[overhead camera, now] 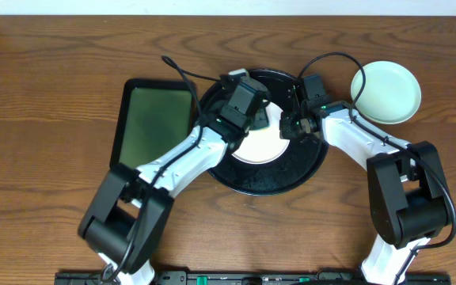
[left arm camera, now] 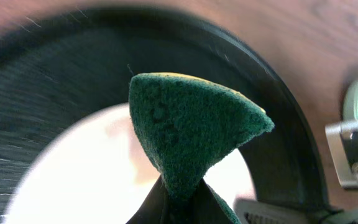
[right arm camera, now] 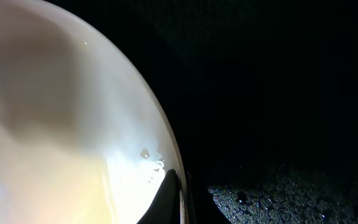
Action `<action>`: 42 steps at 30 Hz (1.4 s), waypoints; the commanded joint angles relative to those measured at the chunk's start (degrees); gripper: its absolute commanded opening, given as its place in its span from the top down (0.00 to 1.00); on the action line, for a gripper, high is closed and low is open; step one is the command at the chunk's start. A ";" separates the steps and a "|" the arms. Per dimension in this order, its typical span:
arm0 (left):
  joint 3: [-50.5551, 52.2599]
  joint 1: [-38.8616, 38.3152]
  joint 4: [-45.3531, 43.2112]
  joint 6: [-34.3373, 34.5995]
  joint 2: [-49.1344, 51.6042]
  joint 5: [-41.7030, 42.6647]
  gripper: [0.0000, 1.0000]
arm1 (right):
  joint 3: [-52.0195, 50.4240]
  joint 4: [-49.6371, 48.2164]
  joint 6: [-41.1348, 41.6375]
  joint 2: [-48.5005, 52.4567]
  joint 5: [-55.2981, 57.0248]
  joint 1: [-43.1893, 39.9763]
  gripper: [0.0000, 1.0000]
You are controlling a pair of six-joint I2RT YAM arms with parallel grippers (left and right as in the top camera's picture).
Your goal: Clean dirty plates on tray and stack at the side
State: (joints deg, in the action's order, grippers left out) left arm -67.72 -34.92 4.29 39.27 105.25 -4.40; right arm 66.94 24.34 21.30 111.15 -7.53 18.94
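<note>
One white round plate is rim-clamped by the right pincer; the green scouring sponge gripped in the left pincer should be pressed flat onto its top face.

A dark green rectangular tray lies near a green scouring pad.

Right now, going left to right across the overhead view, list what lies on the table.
Rectangular green tray → round black tray → pale mint plate.
</note>
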 commanded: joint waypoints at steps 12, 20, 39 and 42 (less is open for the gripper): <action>0.63 0.87 3.17 -1.33 11.04 -9.09 0.92 | -1.86 0.28 0.55 2.40 0.17 1.42 0.99; 0.63 4.83 13.64 -2.27 3.65 -23.06 0.92 | -2.58 0.20 0.55 2.40 0.20 1.42 0.99; 0.66 14.16 26.82 -5.66 -19.06 -22.58 0.92 | 1.22 0.70 -11.93 -14.97 6.86 2.60 0.99; 0.66 19.17 31.15 -6.27 -18.95 -21.62 0.92 | 1.22 0.81 -19.19 -20.61 19.15 5.79 0.99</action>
State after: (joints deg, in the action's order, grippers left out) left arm -67.24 -19.99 33.04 34.26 86.06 -25.65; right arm 66.70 25.23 10.87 96.18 -1.17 21.63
